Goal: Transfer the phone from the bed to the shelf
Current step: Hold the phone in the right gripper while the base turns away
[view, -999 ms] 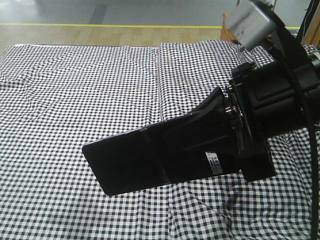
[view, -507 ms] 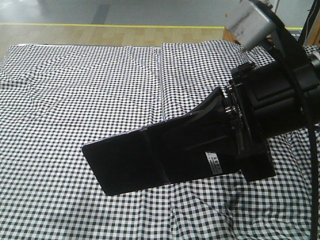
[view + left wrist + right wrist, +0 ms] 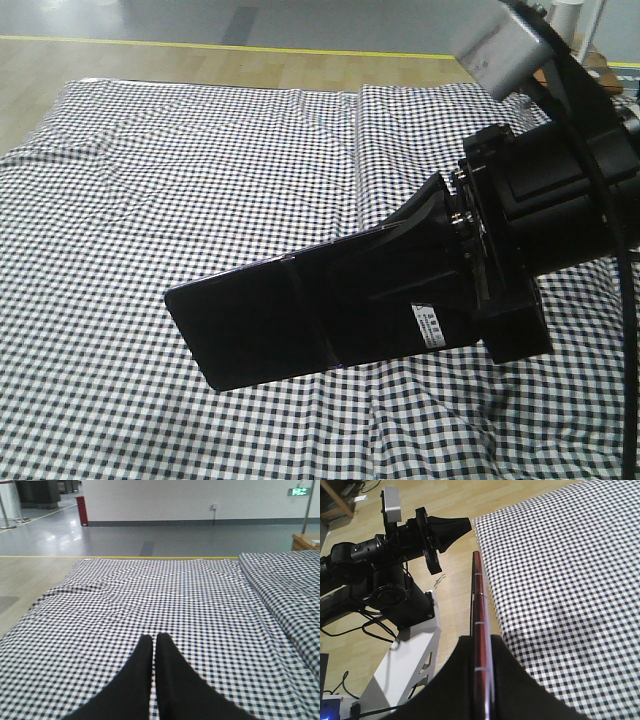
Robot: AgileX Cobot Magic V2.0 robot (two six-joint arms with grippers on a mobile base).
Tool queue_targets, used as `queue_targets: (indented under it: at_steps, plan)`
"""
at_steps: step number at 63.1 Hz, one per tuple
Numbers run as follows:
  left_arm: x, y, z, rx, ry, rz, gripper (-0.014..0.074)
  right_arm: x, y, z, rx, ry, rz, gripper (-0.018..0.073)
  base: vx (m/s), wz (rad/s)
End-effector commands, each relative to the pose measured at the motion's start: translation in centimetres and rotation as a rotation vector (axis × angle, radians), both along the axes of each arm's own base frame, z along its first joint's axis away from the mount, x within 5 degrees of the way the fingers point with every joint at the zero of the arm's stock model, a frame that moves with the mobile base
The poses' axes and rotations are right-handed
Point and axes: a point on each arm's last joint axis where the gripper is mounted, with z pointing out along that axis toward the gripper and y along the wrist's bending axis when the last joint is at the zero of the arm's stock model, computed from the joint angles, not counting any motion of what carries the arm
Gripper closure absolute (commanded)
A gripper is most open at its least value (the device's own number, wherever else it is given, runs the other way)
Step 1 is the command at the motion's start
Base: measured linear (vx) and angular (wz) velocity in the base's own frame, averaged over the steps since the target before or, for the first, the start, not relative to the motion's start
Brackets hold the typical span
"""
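Note:
The phone (image 3: 280, 325), a glossy black slab with a crease and a small white sticker, hangs flat above the bed (image 3: 200, 170). My right gripper (image 3: 400, 270) is shut on its right end. In the right wrist view the phone (image 3: 477, 595) shows edge-on with a rose-gold rim, pinched between the black fingers (image 3: 457, 680) of that gripper (image 3: 481, 647), over the floor beside the bed (image 3: 560, 565). My left gripper (image 3: 154, 641) is shut on nothing, low over the gingham bed (image 3: 200, 595); it also shows as a black wedge (image 3: 462, 526). The shelf is out of view.
An orange-brown bedside table (image 3: 305, 541) stands beyond the bed's far right corner. A red bin (image 3: 81, 510) stands by the far wall. The robot's white base (image 3: 405, 670) and cables lie on the wooden floor left of the bed's edge.
In the front view the bed and its seam have slid to the right and the far floor shows more. The right gripper and phone keep the same place in the frame.

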Motion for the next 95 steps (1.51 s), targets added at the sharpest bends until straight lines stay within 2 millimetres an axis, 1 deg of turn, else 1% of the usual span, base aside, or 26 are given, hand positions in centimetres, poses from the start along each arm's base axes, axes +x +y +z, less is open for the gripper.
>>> queue_targets:
  at_steps: [1, 58, 95]
  plan:
    - [0.03, 0.02, 0.5, -0.006, -0.075, 0.003, 0.0595, -1.29, -0.07, 1.67, 0.069, -0.006, 0.042, 0.0561, -0.06, 0.25]
    - [0.03, 0.02, 0.5, -0.006, -0.075, 0.003, 0.0595, -1.29, -0.07, 1.67, 0.069, -0.007, 0.042, 0.0561, -0.07, 0.35]
    - [0.03, 0.02, 0.5, -0.006, -0.075, 0.003, 0.0595, -1.29, -0.07, 1.67, 0.069, -0.006, 0.042, 0.0561, -0.1, 0.45]
